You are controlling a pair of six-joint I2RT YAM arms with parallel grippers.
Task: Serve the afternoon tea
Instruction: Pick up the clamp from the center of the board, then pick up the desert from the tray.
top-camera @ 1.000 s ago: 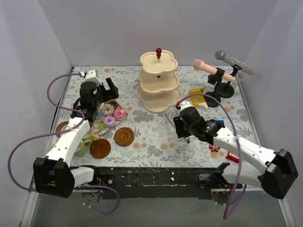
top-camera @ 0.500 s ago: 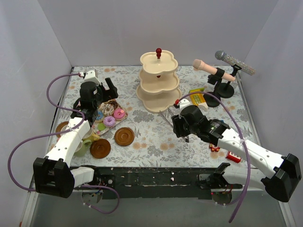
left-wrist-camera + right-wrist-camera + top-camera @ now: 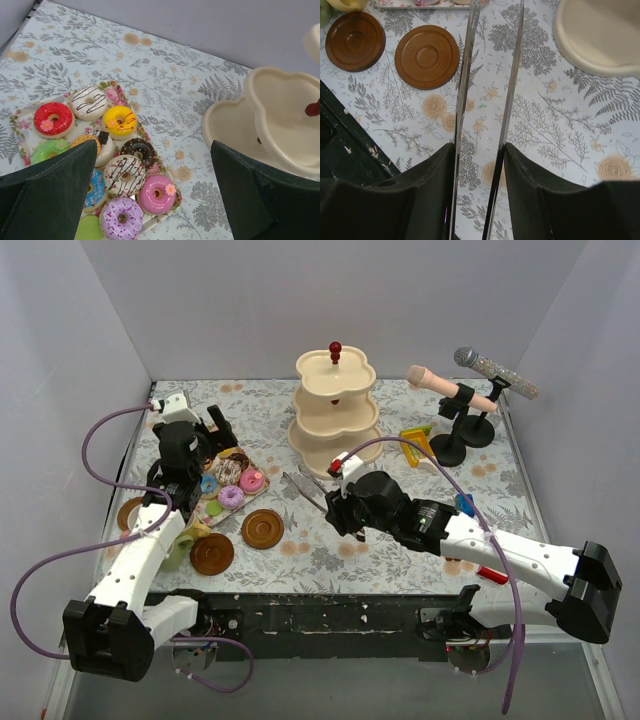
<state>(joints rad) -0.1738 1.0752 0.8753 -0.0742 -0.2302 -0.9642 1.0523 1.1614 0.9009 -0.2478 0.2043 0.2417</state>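
**Fig.** Serving stage, no piece picked up yet. The toy donuts are lying packed edge to edge on a floral tray at the far left of the table. The three-tier stand is standing at far centre w/ all visible tiers bare. Two saucers are sitting just near of the tray and a third is lying at the left edge, w/ the cups beside them.

**Handling (est.):** the donuts are prob. light and slightly squashy, w/ glossy icing, so thin metal blades are likely to slip off a rounded flank. The best hold is across the ring's outer sides, low down, or w/ one blade thru the hole. Tight packing is leaving little room btw. neighbours, so an edge piece, e.g. the pink one, is the easier start.

**Tools:** the right gripper is clamping the handle end of the metal tongs, its fingers pressing on the outside of both arms. The blades are standing apart w/ nothing btw. them, and the tips are reaching far-left, close to the tray's right edge. The left gripper is hovering over the tray's far end, jaws fully apart, holding and touching nothing.
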